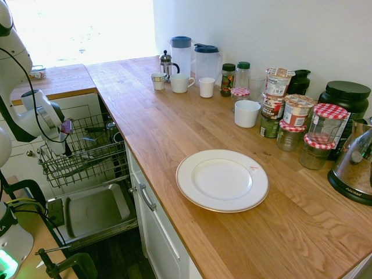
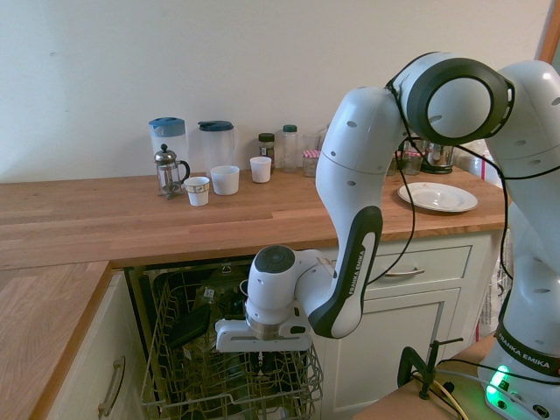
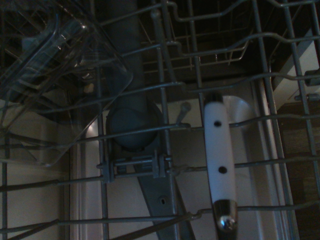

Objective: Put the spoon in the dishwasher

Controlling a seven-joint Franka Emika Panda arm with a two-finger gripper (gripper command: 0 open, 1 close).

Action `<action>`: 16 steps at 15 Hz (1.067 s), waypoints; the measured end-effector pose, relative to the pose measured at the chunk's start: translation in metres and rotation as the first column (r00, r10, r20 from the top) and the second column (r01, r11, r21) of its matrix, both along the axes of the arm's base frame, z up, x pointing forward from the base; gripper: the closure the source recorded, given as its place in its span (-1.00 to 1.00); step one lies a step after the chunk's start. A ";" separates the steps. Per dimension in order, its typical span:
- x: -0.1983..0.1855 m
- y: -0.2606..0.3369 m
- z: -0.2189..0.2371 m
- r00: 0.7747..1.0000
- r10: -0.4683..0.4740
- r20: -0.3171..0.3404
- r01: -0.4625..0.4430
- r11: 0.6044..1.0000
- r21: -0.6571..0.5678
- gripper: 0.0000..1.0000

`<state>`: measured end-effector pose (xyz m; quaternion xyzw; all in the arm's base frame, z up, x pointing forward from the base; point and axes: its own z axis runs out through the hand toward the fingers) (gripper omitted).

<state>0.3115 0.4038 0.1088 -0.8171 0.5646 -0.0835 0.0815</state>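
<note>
The dishwasher stands open under the wooden counter, with its grey wire rack (image 1: 87, 158) (image 2: 166, 359) pulled out over the lowered steel door (image 1: 96, 210). My gripper (image 1: 65, 148) (image 2: 260, 352) hangs low over the rack, pointing down, with its fingers shut. The spoon (image 3: 218, 145) shows in the wrist view, its whitish handle with two rivets stretched out over the rack wires (image 3: 280, 162) and its metal neck at the picture's bottom edge. In the second exterior view only a thin sliver shows beneath the fingers.
A clear plastic container (image 3: 45, 75) and dark items (image 2: 188, 328) sit in the rack. On the counter are a white plate (image 1: 222, 180) (image 2: 437, 197), mugs, jugs, a French press and jars. White cabinet drawers (image 1: 157, 232) flank the dishwasher.
</note>
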 end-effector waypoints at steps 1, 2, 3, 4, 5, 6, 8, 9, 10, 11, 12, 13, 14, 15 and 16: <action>0.001 -0.001 0.000 1.000 -0.001 0.003 0.001 1.000 -0.003 -1.00; 0.001 -0.003 0.002 1.000 -0.002 0.007 0.002 1.000 -0.005 -1.00; 0.002 -0.005 0.007 1.000 -0.005 0.013 0.005 1.000 -0.004 -1.00; 0.003 -0.008 0.015 1.000 -0.009 0.022 0.009 1.000 -0.002 -1.00; 0.003 -0.012 0.026 0.999 -0.015 0.033 0.015 1.000 -0.003 -1.00; 0.001 -0.017 0.042 0.999 -0.023 0.044 0.023 1.000 -0.004 -1.00; -0.004 -0.027 0.078 0.997 -0.037 0.068 0.038 0.999 -0.011 -1.00; -0.007 -0.030 0.098 0.996 -0.043 0.080 0.044 0.999 -0.010 -1.00; -0.011 -0.034 0.118 0.995 -0.047 0.092 0.048 0.999 -0.012 -1.00; -0.016 -0.038 0.136 0.993 -0.053 0.102 0.054 0.998 -0.015 -1.00; -0.021 -0.042 0.155 0.992 -0.058 0.111 0.061 0.998 -0.017 -1.00; -0.027 -0.045 0.174 0.990 -0.062 0.125 0.064 0.998 -0.020 -1.00; -0.033 -0.048 0.194 0.988 -0.069 0.138 0.072 0.997 -0.019 -1.00; -0.038 -0.052 0.211 0.986 -0.077 0.145 0.080 0.997 -0.018 -1.00; -0.042 -0.057 0.229 0.986 -0.082 0.145 0.084 0.996 -0.014 -1.00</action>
